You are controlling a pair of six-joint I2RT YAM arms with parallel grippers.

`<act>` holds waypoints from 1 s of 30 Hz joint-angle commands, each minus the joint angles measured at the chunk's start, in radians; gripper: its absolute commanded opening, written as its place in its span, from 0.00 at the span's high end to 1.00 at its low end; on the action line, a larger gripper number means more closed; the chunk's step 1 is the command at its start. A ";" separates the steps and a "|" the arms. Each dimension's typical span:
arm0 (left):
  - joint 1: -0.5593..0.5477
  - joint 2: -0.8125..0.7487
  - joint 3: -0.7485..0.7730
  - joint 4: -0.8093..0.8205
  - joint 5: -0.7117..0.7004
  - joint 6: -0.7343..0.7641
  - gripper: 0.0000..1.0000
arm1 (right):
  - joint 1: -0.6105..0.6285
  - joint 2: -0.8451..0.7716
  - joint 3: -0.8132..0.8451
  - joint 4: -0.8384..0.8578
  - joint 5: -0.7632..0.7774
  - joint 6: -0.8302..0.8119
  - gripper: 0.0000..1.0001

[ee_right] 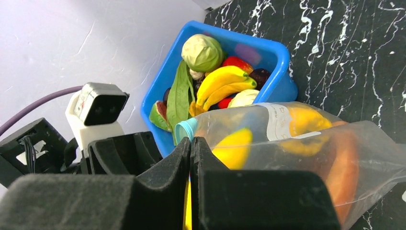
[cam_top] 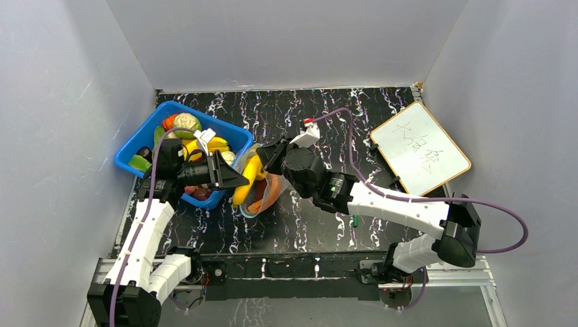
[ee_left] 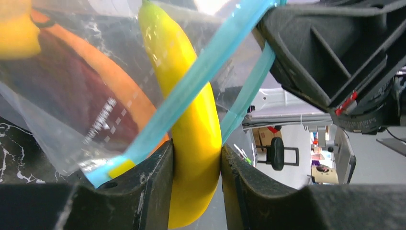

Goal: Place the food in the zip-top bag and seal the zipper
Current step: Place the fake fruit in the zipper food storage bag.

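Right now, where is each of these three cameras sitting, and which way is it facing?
Top camera: above and behind the arms, looking down on the table; both arms show.
Left wrist: looks along the left tool, closed on a banana at the zip-top bag mouth.
Right wrist: looks past the right tool, shut on the bag's edge, towards the blue bin.
Shared: both wrist views show bag and banana.

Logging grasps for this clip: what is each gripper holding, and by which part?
Left gripper holds a yellow banana by its lower half. Right gripper pinches the zip-top bag by its teal zipper edge.
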 commanded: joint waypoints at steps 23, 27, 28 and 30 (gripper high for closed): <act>-0.040 -0.028 -0.119 0.409 -0.261 -0.447 0.84 | -0.002 0.035 0.028 0.101 -0.064 0.199 1.00; -0.040 -0.015 -0.126 0.379 -0.296 -0.406 0.85 | -0.002 0.026 0.031 0.100 -0.101 0.209 1.00; -0.040 -0.013 -0.119 0.365 -0.302 -0.392 0.85 | -0.002 0.023 0.029 0.094 -0.108 0.208 1.00; -0.040 -0.012 -0.107 0.336 -0.300 -0.371 0.84 | -0.003 0.016 0.027 0.063 -0.120 0.220 1.00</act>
